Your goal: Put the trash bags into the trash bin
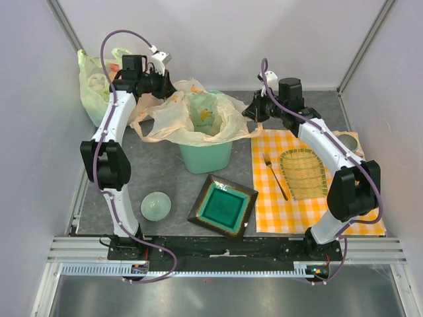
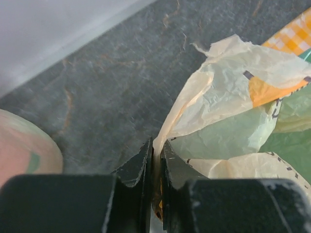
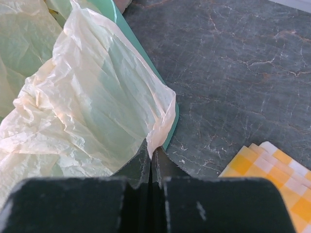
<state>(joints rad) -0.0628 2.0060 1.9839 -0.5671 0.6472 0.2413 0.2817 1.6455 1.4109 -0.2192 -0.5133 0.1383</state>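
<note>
Trash bag [image 1: 168,117], thin peach-cream plastic with small yellow-orange prints, lies spread over the mouth of the mint-green trash bin [image 1: 206,160] at upper centre of the overhead view. Its middle sags down inside the rim and its crumpled edges spill out to the left and right.

The left gripper [image 1: 165,86] sits at the bag's upper left edge. In the left wrist view its two dark fingers [image 2: 138,167] are pressed nearly together, with a fold of the bag's film caught between them. The right gripper [image 1: 254,113] sits at the bag's right edge, just beside the bin rim. In the right wrist view its jaws are clamped tight on a corner of the film, with the green rim showing just behind that corner.

A yellow-green bag [image 1: 94,82] stuffed with orange material stands at upper left against the wall. Below the bin, a small pale green bowl [image 1: 156,205] lies at lower left and a square teal dish [image 1: 223,206] at lower centre. At right, a yellow checked cloth [image 1: 317,211] carries a fork [image 1: 275,176] and a woven bamboo tray [image 1: 304,174].
</note>
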